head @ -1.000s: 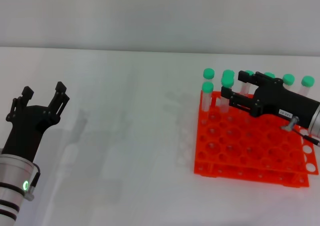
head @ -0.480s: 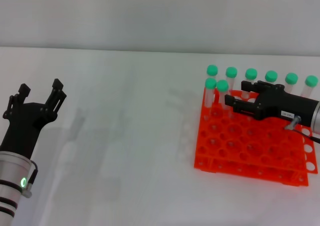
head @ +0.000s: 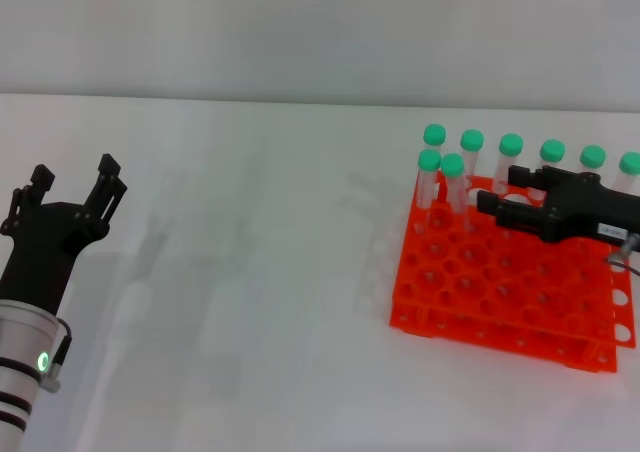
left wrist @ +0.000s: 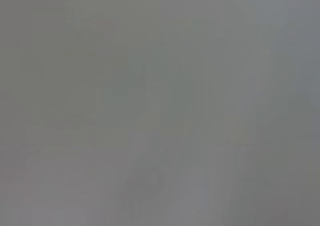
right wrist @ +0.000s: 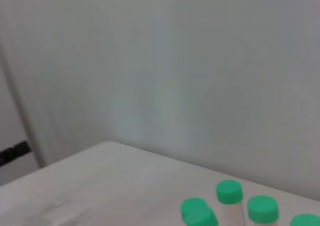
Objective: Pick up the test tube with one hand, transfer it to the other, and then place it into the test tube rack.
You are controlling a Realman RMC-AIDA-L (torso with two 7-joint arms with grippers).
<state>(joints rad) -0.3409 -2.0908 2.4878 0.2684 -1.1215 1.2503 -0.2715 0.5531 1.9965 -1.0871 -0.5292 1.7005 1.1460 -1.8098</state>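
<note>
- While the head view takes in the whole scene, the white table (head: pixel 260 272) fills most of it — smooth, matte and pale, with a plain grey wall behind.
- On the right side stands the test tube rack (head: pixel 480 297): bright orange-red plastic, two tiers, a grid of round holes.
- At the near left the left gripper (head: pixel 65 197) rises on a silver arm with black bands and a small green light; its black fingers are spread wide and hold nothing.
- Over the far right part of the rack the right gripper (head: pixel 492 194) reaches in from the right edge, black and boxy, its two fingers parted with nothing between them; a small white label sits on its body, the writing too small to read.
- Slim clear tubes with round green caps stand upright in the rack — six along the far row and two in the next row at the far left corner; the test tube (head: pixel 452 183) is the right one of that pair, just left of the right gripper's fingertips.
- Only the right wrist view shows the caps close, all against the white table; it shows no rack.
- From the left wrist comes nothing but blank grey.
</note>
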